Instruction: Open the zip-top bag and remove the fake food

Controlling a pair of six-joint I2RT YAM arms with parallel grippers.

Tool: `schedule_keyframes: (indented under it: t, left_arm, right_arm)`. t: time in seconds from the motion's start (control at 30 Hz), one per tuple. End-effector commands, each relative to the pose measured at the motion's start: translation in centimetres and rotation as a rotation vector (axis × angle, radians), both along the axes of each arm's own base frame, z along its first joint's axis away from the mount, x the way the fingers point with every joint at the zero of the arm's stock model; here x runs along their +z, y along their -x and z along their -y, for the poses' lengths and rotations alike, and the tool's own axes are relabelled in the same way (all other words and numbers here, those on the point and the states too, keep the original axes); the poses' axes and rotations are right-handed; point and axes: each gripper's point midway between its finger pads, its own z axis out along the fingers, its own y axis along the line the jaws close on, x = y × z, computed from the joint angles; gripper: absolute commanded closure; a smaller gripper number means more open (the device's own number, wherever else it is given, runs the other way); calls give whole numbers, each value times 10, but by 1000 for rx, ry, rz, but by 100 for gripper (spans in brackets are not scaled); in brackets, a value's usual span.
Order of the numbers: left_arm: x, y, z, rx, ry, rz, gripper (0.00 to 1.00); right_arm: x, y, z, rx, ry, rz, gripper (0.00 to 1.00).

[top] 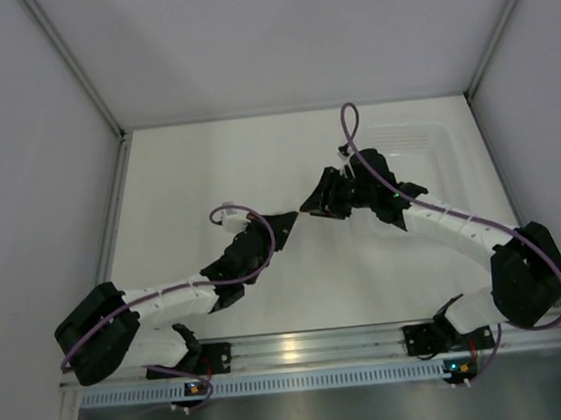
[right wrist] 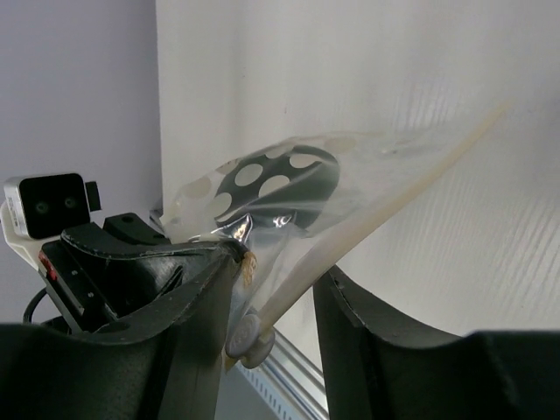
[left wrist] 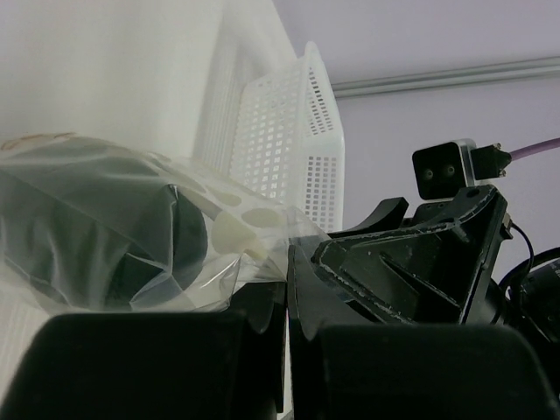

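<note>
Right wrist view puts the risk in plain sight. The thick zip edge of the zip-top bag [right wrist: 385, 166] runs on a slant through the gap of the right claw [right wrist: 280, 271]. Its jaws stand apart: the edge leans on one jaw and a gap shows before the other, so nothing is pinched there.

If that claw comes together on the whole edge, it would likely trap both lips at once. A pull would then drag the bag rather than part the seal.

The left claw [right wrist: 210, 254] is closed on thin film close by the zip edge and seems to carry the bag clear of the worktop [right wrist: 455, 262]. A sharp tug from the other side could slide that slick plastic out of its grip, and the pouch would drop. If the seal does give suddenly, the loose piece inside could tumble out and roll toward the perforated white tray [left wrist: 302, 149].

The fake food [right wrist: 322, 182] shows dark green behind the white spots. It sits inside the pouch beyond both claws, away from the zip edge. The left wrist view has it as a dark mass in the bag's belly, above and to one side of that claw's tips, not touching them.
</note>
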Motion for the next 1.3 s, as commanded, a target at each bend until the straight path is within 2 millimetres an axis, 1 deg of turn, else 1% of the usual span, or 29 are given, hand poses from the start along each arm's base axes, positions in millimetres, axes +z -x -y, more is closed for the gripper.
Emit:
schedule_keyframes:
  t: [0.0, 0.07, 0.13, 0.23, 0.27, 0.3, 0.33, 0.37, 0.47, 0.57, 0.6, 0.67, 0.73, 0.77, 0.8, 0.83, 0.87, 0.9, 0.93, 0.97, 1.0, 1.03, 1.07, 1.1, 1.13, 1.17, 1.2, 1.23, 1.27]
  left_arm:
    - [17, 6, 6, -37, 78, 36, 100]
    - [15, 6, 4, -32, 81, 32, 100]
    - [14, 6, 3, -30, 82, 30, 100]
    - [12, 8, 4, -37, 76, 28, 100]
    - [15, 8, 5, -44, 84, 34, 100]
    - [15, 8, 5, -48, 84, 39, 100]
    - [15, 9, 6, -51, 85, 41, 100]
    - [15, 9, 6, -51, 85, 39, 100]
    - [11, 8, 5, -45, 83, 31, 100]
    - [7, 7, 3, -36, 77, 24, 100]
    - [8, 8, 3, -40, 76, 26, 100]
    - [9, 11, 2, -47, 78, 29, 53]
    - [9, 15, 1, -67, 71, 37, 14]
    - [16, 19, -1, -83, 61, 66, 9]
    - [17, 23, -2, -99, 48, 82, 6]
    - [22, 29, -1, -134, 40, 105, 6]
    - [20, 34, -4, -153, -5, 136, 6]
    - [37, 40, -8, -166, 6, 191, 6]
    - [34, 43, -12, -176, -36, 194, 6]
    - [34, 44, -17, -178, -111, 233, 5]
    - [57, 47, -25, -162, -112, 288, 4]
    - [49, 46, -30, -160, -191, 280, 2]
    - [54, 46, -35, -159, -283, 336, 2]
    - [70, 43, -38, -156, -314, 371, 2]
    - [81, 44, -40, -166, -345, 411, 2]
    - [78, 50, -34, -256, -437, 453, 2]
    - [88, 44, -36, -272, -470, 489, 2]
    - [102, 45, -27, -332, -492, 548, 2]
    - [106, 58, -14, -473, -539, 659, 2]
  right_arm:
    - [26, -17, 0, -22, -22, 84, 57]
    - [25, -19, 3, -29, -5, 87, 57]
    - [27, -20, 3, -32, -26, 92, 59]
    - [23, -21, 3, -29, -21, 81, 62]
    - [20, -21, 2, -24, -21, 74, 68]
    - [18, -21, 0, -13, -22, 67, 71]
    - [18, -21, 0, -10, -23, 65, 80]
    - [18, -21, 0, -10, -22, 68, 98]
    - [20, -21, 2, -14, -19, 80, 100]
    - [32, -20, 3, -4, -31, 127, 100]
    - [37, -17, 2, 19, -38, 152, 100]
    - [44, -15, 3, 51, -32, 194, 100]
    - [53, -12, 2, 126, 1, 273, 100]
    - [56, -9, 4, 162, 28, 281, 100]
    - [57, -10, 7, 198, 74, 344, 100]
    - [59, -9, 9, 218, 96, 374, 100]
    - [64, -8, 13, 227, 122, 408, 100]
    - [59, -6, 21, 264, 178, 440, 100]
    - [58, -2, 23, 291, 202, 455, 100]
    - [67, 2, 26, 309, 213, 491, 100]
    - [64, 9, 32, 355, 250, 512, 100]
    - [65, 14, 35, 380, 260, 530, 100]
    - [74, 22, 38, 406, 256, 570, 100]
    - [76, 28, 41, 450, 279, 616, 100]
    - [75, 37, 44, 482, 294, 623, 100]
    - [84, 45, 46, 496, 317, 685, 100]
    - [90, 52, 44, 512, 316, 708, 100]
    - [90, 63, 44, 558, 325, 725, 100]
    - [101, 74, 43, 583, 326, 771, 100]
